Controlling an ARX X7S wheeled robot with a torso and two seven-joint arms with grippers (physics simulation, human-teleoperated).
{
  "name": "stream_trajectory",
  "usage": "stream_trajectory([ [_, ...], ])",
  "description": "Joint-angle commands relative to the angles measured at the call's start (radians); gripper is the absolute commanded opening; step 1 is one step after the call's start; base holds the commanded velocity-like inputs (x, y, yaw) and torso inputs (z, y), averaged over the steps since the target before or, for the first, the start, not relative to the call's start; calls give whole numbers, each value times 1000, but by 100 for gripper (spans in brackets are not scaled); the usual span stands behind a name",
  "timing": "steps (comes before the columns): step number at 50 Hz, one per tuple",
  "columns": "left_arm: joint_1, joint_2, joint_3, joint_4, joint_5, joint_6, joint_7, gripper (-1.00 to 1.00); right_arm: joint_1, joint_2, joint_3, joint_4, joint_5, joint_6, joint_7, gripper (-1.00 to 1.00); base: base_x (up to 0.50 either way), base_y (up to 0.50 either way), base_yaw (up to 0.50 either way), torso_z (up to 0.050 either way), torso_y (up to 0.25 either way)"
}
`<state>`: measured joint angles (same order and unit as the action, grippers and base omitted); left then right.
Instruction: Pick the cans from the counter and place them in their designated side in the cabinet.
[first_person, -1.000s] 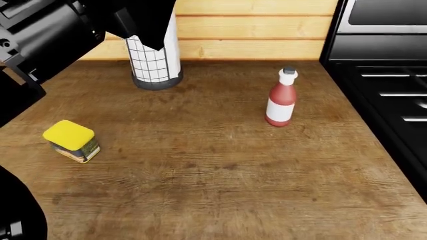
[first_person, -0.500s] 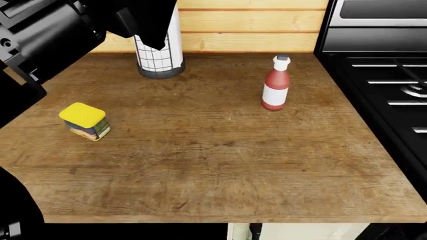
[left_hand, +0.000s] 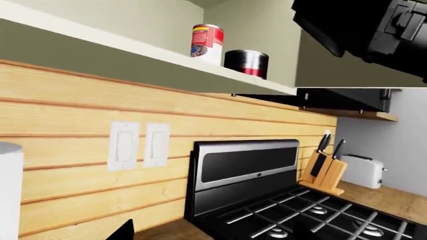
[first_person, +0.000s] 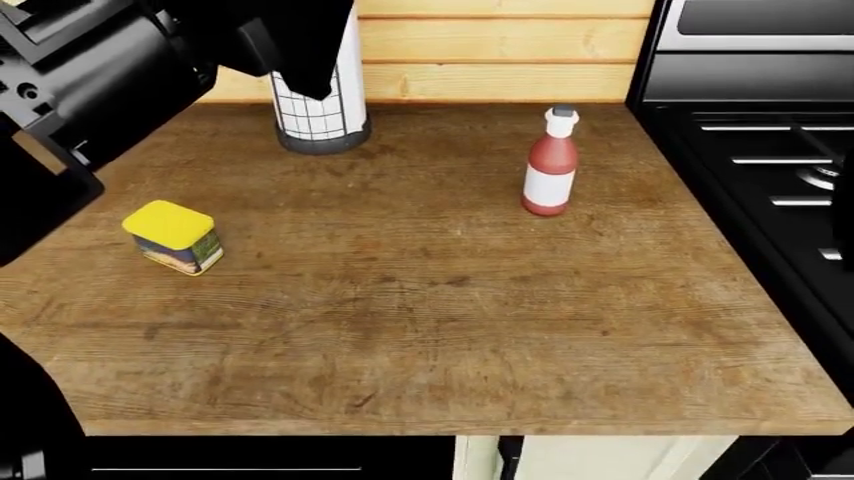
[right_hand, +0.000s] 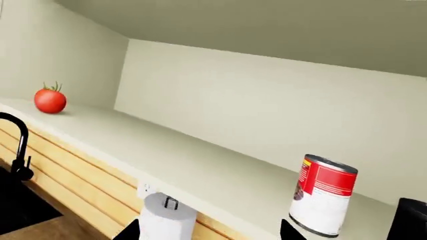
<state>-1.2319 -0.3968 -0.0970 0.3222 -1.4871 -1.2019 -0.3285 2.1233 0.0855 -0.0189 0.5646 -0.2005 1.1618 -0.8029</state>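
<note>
The yellow-lidded tin (first_person: 174, 237) sits on the left of the wood counter (first_person: 427, 330), untouched. The red-and-white can (right_hand: 323, 195) stands on the pale cabinet shelf (right_hand: 200, 170); the left wrist view shows this can (left_hand: 207, 44) beside a dark tin (left_hand: 246, 63). My right gripper (right_hand: 208, 232) is open and empty, raised level with the shelf and short of the can. My left gripper (left_hand: 210, 232) is open with nothing in it, held high and facing the backsplash and stove. In the head view the left arm (first_person: 94, 70) shows, and a sliver of the right arm at the right edge.
A red sauce bottle (first_person: 551, 165) and a white towel roll in a wire grid (first_person: 318, 110) stand at the counter's back. The black stove (first_person: 774, 170) borders it on the right. A tomato (right_hand: 50, 100) lies at the shelf's far end. A knife block (left_hand: 323, 172) stands beyond the stove.
The head view has pulled back and tilted down, bringing the counter's front edge into sight. The yellow tin and the bottle keep their places on the counter.
</note>
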Motion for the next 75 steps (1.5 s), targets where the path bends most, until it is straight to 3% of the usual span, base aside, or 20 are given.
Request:
stream_trajectory([
  [1,29,-3,2,5,22,22,6,100,-300,-17,28,-641,-36,408,-140,100,0,0,0,0,0],
  [4,39,-9,6,9,48,32,14,100,-384,-85,48,-677,-456,409,-490,100,0,0,0,0,0],
  [11,56,-30,-2,30,77,45,-9,100,-561,-85,91,-732,-718,409,-757,100,0,0,0,0,0],
  [23,102,-80,-45,76,99,60,-71,100,-746,-85,97,-826,-752,409,-763,100,0,0,0,0,0],
  [31,123,-79,-37,72,122,74,-64,100,-828,-85,70,-860,-503,409,-476,100,0,0,0,0,0],
  [44,130,-76,-16,57,145,89,-39,100,-846,-85,36,-865,-483,409,-441,100,0,218,0,0,0],
  [57,135,-73,-1,51,152,99,-27,100,-851,-85,31,-875,-552,409,-507,100,0,500,0,0,0],
  [75,120,-72,21,43,151,101,-23,100,-823,-85,36,-853,-812,409,-757,100,0,500,0,0,0],
])
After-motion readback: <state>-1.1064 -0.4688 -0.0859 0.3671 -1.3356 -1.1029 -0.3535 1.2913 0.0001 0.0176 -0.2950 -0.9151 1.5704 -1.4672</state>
